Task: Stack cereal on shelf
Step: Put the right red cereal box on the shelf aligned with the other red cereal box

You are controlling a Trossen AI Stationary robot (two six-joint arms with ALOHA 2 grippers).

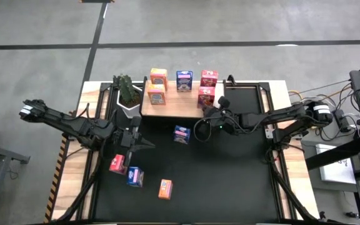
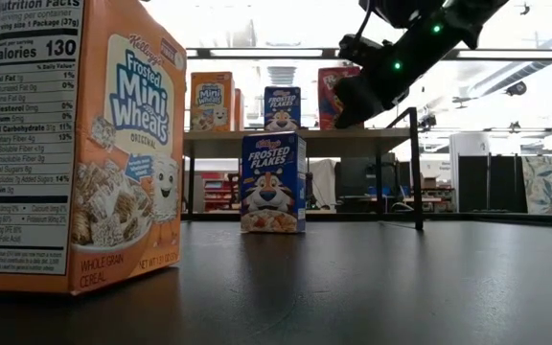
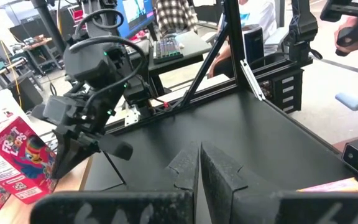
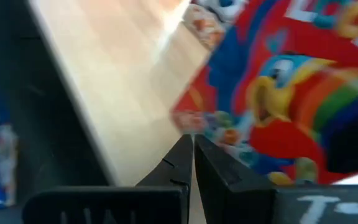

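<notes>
**Five boxes on the shelf, four on the mat, both pincers closed and empty**

The left pincer point(image 1: 147, 145) hovers over the black mat point(image 1: 230, 181) left of centre, its fingers pressed together with nothing between them. Near it toward the front edge of the counter point(image 1: 70, 187) lie a pink-red box point(image 1: 117, 164), a blue box point(image 1: 134, 177) and an orange box point(image 1: 165, 189), spread apart from one another. A green potted plant point(image 1: 127, 89) stands by the shelf's left end.

The shelf point(image 1: 177, 105), a light wooden board, sits at the back edge of the mat. On it, from the left: two orange boxes point(image 1: 157, 86) one behind the other, one blue box point(image 1: 184, 80) alone at the back, then two pink-red boxes point(image 1: 207, 87) one behind the other at the right end. In front of the shelf a fourth loose box, blue point(image 1: 181, 134), stands upright on the mat.

The right pincer point(image 1: 207, 111) sits at the shelf's front right corner, just beside the nearer pink-red box; its fingers point(image 4: 178, 160) are shut tight on nothing, with that box's printed face filling its wrist view.
</notes>
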